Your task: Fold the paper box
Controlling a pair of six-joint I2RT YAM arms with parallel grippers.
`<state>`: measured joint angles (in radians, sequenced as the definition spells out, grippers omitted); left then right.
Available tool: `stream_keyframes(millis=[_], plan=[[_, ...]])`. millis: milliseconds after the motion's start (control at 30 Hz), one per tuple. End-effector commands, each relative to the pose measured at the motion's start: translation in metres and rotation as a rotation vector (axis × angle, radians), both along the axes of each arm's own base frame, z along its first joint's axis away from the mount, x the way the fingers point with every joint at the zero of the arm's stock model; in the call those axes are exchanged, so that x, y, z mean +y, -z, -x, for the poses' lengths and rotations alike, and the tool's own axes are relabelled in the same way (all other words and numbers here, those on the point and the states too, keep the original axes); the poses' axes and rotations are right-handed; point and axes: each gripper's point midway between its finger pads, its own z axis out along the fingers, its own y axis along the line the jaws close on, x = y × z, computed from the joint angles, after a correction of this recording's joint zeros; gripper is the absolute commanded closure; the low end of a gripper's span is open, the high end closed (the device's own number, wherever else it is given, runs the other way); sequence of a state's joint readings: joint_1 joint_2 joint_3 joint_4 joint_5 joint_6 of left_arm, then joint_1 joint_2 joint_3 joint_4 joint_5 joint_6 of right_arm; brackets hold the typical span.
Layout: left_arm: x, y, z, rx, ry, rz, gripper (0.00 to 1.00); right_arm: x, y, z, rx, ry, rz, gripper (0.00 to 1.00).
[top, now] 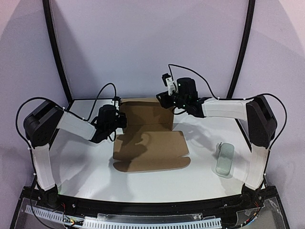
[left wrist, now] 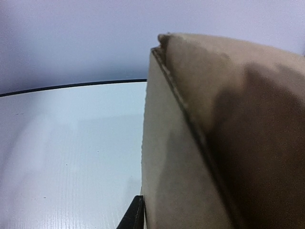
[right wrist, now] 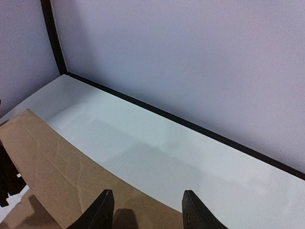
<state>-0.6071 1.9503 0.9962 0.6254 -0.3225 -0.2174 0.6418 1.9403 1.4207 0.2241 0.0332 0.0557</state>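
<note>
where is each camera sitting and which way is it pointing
Top external: above and behind the bases, looking down on the table; both arms show, left tool and right tool at the paper box.
Left wrist: low beside the box's raised flap, facing the back wall; one dark finger sliver shows.
Right wrist: above the box's back panel, facing the far table edge and wall; both fingertips show.
Shared: all three show the brown cardboard.
</note>
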Motion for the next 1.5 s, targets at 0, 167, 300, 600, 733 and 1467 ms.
stream_keyframes(millis=[0,167,300,600,733,1467], plan=[[-0.007,-0.016,-0.001,-0.011,0.012,0.022,0.81,-0.011,0.129,0.039,0.281,-0.004,0.31,0.49],[-0.007,-0.018,-0.003,-0.007,0.004,0.028,0.8,-0.02,0.147,0.046,0.329,0.017,0.376,0.52],[-0.006,-0.017,-0.004,0.006,-0.004,0.021,0.8,-0.029,0.157,0.051,0.336,0.033,0.454,0.52],[-0.006,-0.014,-0.004,0.026,-0.011,0.012,0.82,-0.029,0.156,0.052,0.34,0.056,0.489,0.52],[-0.003,-0.012,-0.005,0.036,-0.023,-0.005,0.92,-0.016,0.117,0.042,0.305,0.072,0.396,0.49],[0.0,-0.005,-0.002,0.055,-0.019,-0.049,0.99,-0.001,-0.092,0.027,0.012,0.096,0.003,0.43]])
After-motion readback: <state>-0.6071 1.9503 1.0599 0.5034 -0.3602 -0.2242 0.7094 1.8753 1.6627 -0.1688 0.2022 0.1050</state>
